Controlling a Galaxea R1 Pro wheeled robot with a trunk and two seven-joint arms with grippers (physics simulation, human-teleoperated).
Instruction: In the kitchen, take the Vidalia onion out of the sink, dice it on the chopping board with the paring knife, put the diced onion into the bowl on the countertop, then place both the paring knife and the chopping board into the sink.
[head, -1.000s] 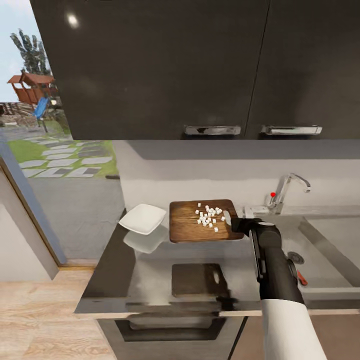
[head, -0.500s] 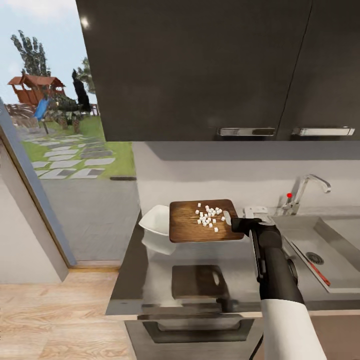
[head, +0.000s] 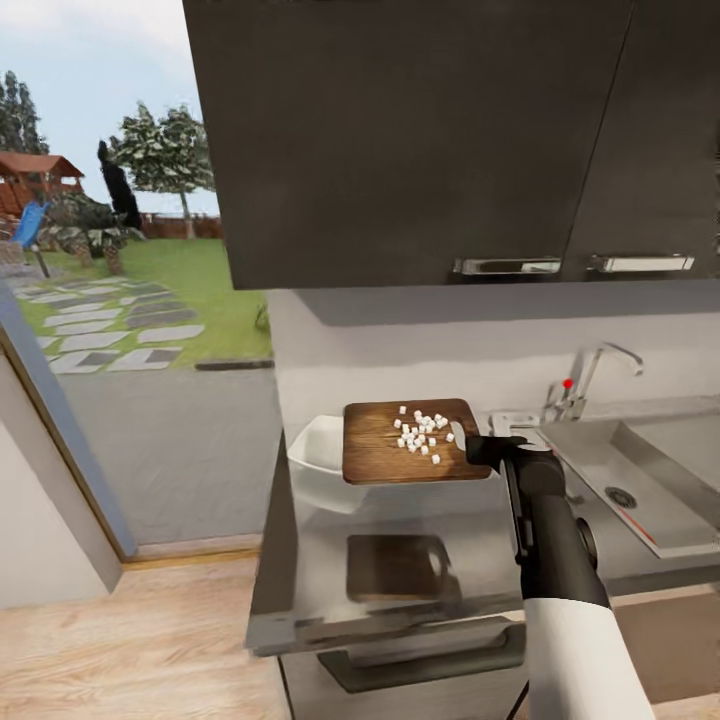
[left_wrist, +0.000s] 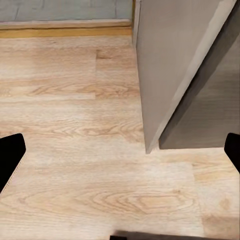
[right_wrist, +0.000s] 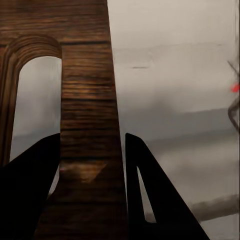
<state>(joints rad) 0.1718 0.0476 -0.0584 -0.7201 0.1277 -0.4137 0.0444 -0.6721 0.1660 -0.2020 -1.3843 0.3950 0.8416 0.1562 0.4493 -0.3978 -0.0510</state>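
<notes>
- Pinching the chopping board (head: 405, 445) by its handle end, the right tool (head: 478, 446) holds it level above the table (head: 400, 585), partly over the bowl (head: 318, 455).
- Left tool (left_wrist: 120, 155): spread, pointing at the floor.
- Advice: tilt slowly so the diced onion (head: 420, 432) slides into the bowl.

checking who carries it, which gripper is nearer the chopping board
Right. The right gripper is shut on the chopping board at its handle-slot end; the left gripper's fingers point at wooden floor, away from it.

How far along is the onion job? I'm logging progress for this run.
Done: the onion is diced, white cubes lying on the chopping board, and the paring knife already lies in the sink. In hand: the right gripper holds the board raised beside the bowl. Left: tipping the dice into the bowl, then sinking the board.
</notes>
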